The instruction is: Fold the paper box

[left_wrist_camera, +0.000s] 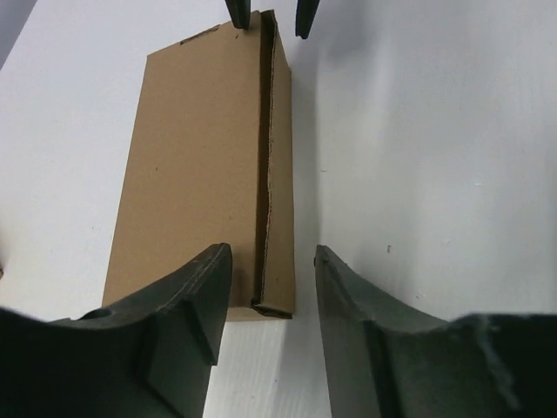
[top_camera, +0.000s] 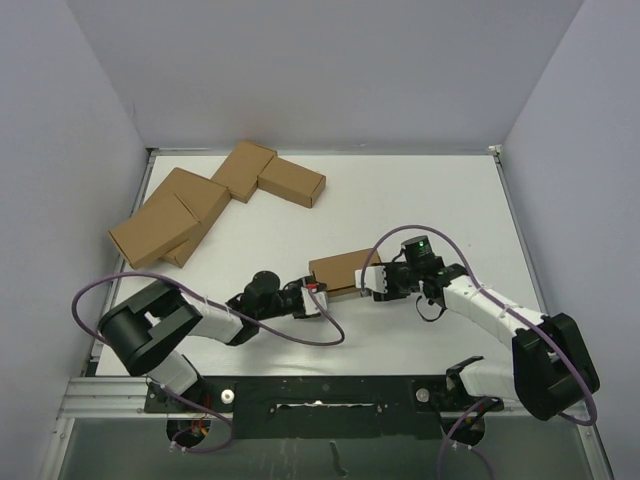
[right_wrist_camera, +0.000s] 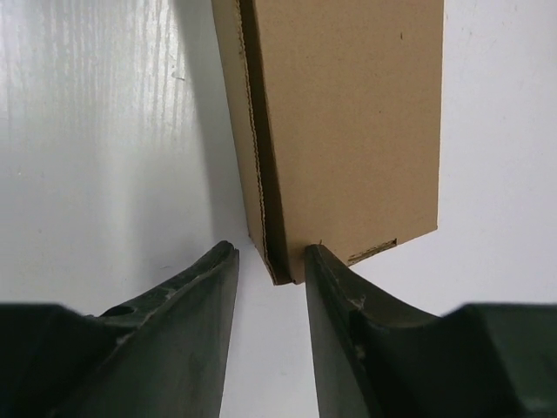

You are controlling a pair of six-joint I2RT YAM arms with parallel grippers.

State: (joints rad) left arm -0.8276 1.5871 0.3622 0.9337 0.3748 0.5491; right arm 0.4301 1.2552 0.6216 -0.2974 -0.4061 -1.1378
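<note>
The paper box (top_camera: 338,270) is a small brown carton lying flat near the table's middle. My left gripper (top_camera: 316,296) sits at its left end and my right gripper (top_camera: 374,281) at its right end. In the left wrist view the box (left_wrist_camera: 196,165) stretches away from me. My left gripper (left_wrist_camera: 272,252) is open, with the near corner of the box's narrow side strip just past the tips. In the right wrist view the box (right_wrist_camera: 348,113) fills the top. My right gripper (right_wrist_camera: 270,248) stands narrowly open around the box's near corner, one fingertip (right_wrist_camera: 315,254) against the box's end.
Several other brown cartons lie in a cluster at the back left: one (top_camera: 158,228) nearest the left wall, one (top_camera: 245,168) further back and one (top_camera: 292,183) to its right. The white table (top_camera: 440,200) ends at grey walls on three sides.
</note>
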